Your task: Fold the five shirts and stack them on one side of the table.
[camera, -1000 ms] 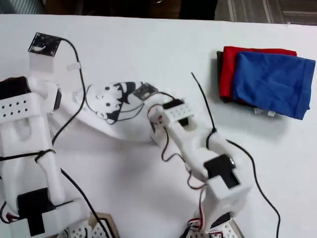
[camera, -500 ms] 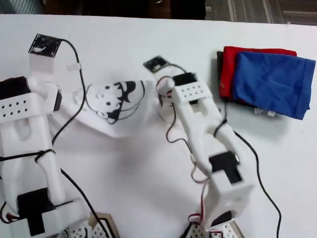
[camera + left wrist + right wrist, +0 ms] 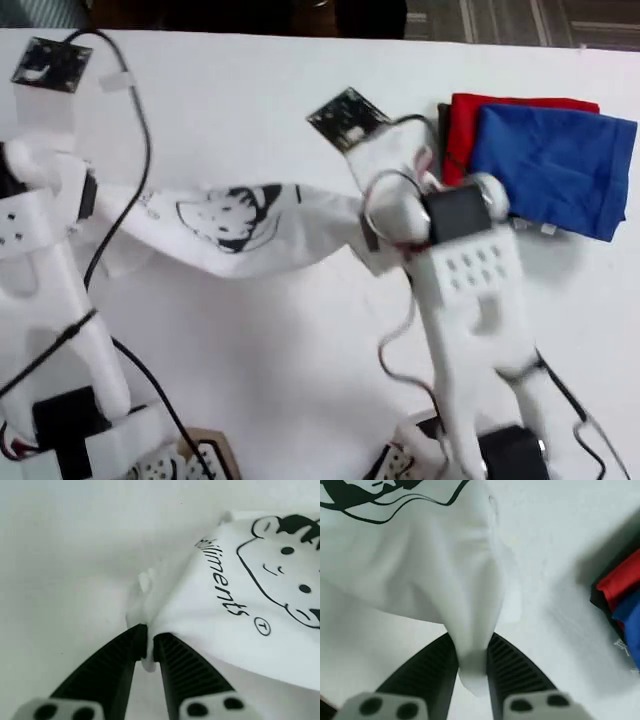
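We are working over a white table (image 3: pixel 250 80), its near side running out of frame. Across the middle we are holding the white shirt (image 3: pixel 230 225) with the cartoon face stretched between us; whether it is touching the tabletop we cannot tell. Our right arm (image 3: pixel 470 290) is covering one end of it. Nearby the folded blue shirt (image 3: pixel 550 165) is lying on the red shirt (image 3: pixel 465 130), hiding most of it and a dark shirt (image 3: pixel 441 125) underneath. Our left gripper (image 3: pixel 150 640) is pinching a bunched edge; our right gripper (image 3: pixel 471 652) is clamping a gathered fold.
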Action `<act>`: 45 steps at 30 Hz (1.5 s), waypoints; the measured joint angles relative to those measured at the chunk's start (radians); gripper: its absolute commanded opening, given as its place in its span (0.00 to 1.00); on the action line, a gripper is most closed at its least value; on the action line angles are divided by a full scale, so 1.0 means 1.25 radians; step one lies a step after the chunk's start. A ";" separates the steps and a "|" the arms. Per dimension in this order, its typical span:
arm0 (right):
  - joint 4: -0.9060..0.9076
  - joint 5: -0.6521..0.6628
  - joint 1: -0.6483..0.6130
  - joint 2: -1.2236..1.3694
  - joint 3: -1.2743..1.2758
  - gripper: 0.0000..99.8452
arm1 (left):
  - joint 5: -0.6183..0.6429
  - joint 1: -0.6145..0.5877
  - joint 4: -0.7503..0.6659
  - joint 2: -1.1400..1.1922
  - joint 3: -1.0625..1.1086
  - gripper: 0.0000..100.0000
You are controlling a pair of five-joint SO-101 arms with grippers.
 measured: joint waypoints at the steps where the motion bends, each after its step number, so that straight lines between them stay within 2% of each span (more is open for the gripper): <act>1: 0.007 0.000 0.000 -0.034 0.000 0.02 | 0.000 0.000 0.000 -0.020 0.000 0.03; 7: 0.015 0.000 0.000 -0.150 0.023 0.02 | -0.001 -0.001 0.000 -0.158 0.002 0.03; 11: -0.001 0.001 0.000 -0.149 0.113 0.02 | -0.001 0.001 -0.010 -0.171 0.090 0.03; 16: -0.174 0.001 0.000 -0.055 0.228 0.02 | -0.001 -0.001 -0.166 -0.096 0.239 0.03; 20: -0.382 0.000 0.054 0.097 0.244 0.03 | -0.001 0.010 -0.313 0.012 0.286 0.03; 22: -0.470 0.000 0.088 0.203 0.221 0.08 | -0.001 0.022 -0.360 0.070 0.286 0.03; 25: -0.512 0.000 0.134 0.378 0.136 0.24 | -0.001 0.042 -0.421 0.163 0.286 0.03; 28: -0.490 0.000 0.163 0.546 0.018 0.39 | -0.001 0.048 -0.469 0.241 0.286 0.03; 31: -0.428 0.000 0.185 0.673 -0.119 0.47 | -0.001 0.048 -0.498 0.280 0.290 0.03; 35: -0.322 -0.001 0.189 0.756 -0.300 0.43 | -0.001 0.048 -0.508 0.291 0.291 0.03; 40: -0.126 0.000 0.119 0.761 -0.432 0.26 | -0.001 0.048 -0.508 0.291 0.291 0.03; 45: -0.047 0.000 -0.006 0.766 -0.480 0.30 | -0.001 0.048 -0.508 0.291 0.291 0.03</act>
